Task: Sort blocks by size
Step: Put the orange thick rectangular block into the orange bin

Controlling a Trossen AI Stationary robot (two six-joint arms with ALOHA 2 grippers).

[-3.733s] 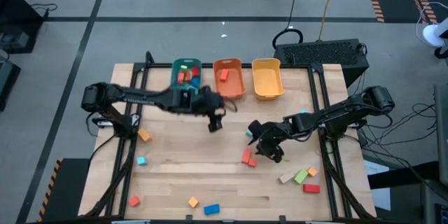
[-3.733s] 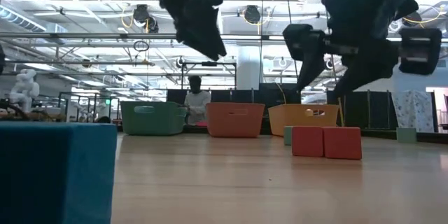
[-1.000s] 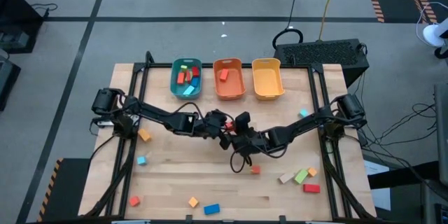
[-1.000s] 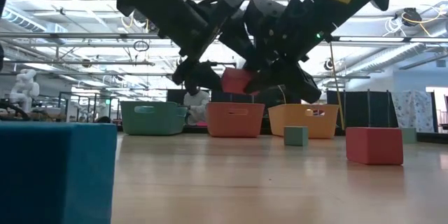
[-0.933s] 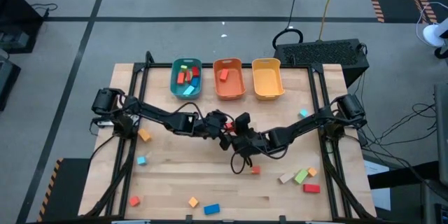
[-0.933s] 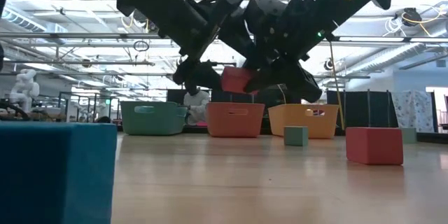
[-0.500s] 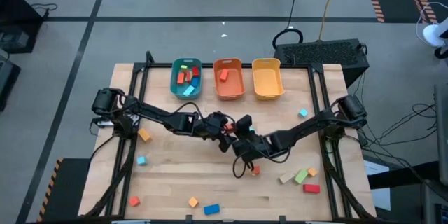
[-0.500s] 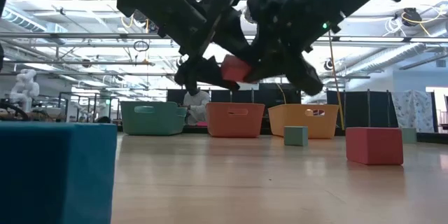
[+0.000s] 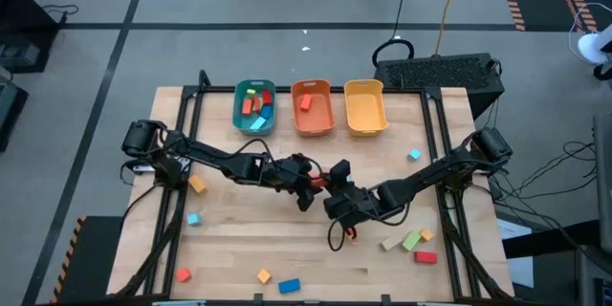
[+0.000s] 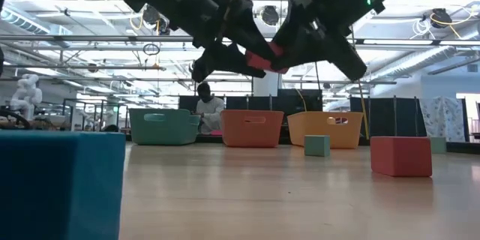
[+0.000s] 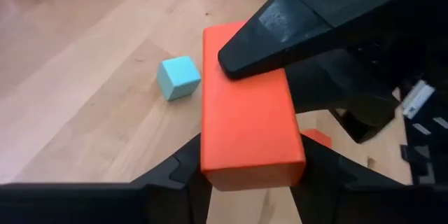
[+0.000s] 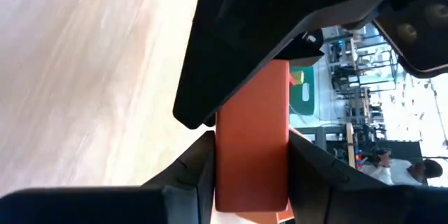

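A red rectangular block (image 11: 248, 112) hangs above the middle of the table, held between both grippers; it also shows as the red block (image 10: 262, 58) in the low view. My left gripper (image 9: 304, 188) comes at it from the table's left and is shut on one end. My right gripper (image 9: 330, 194) comes from the right and is shut on the other end. Other blocks lie loose on the wood: a small red block (image 9: 351, 234) under the right arm, a light-blue cube (image 11: 178, 77), a red cube (image 10: 400, 156). My left gripper pinches the red block's end nearest its wrist (image 11: 245, 171), one finger on each long side. The fingers slant down from the table's left and lie along the block. The block is lifted clear of the table. My right gripper pinches the block's opposite end (image 12: 252, 175) between its two fingers, slanting down from the table's right. One fingertip (image 11: 280, 35) lies on the block's broad face. The block reaches away from the fingers toward the left gripper.
A teal bin (image 9: 254, 107) with several blocks, an orange bin (image 9: 313, 107) with one red block and a yellow bin (image 9: 365, 107) stand along the far edge. Loose blocks lie at the near right (image 9: 412, 240), near left (image 9: 192, 219) and near edge (image 9: 289, 286).
The red block has risen well above the table. My right gripper has carried it up and a little toward the far edge. My left gripper has come to the block's other end and now has it between its fingers.
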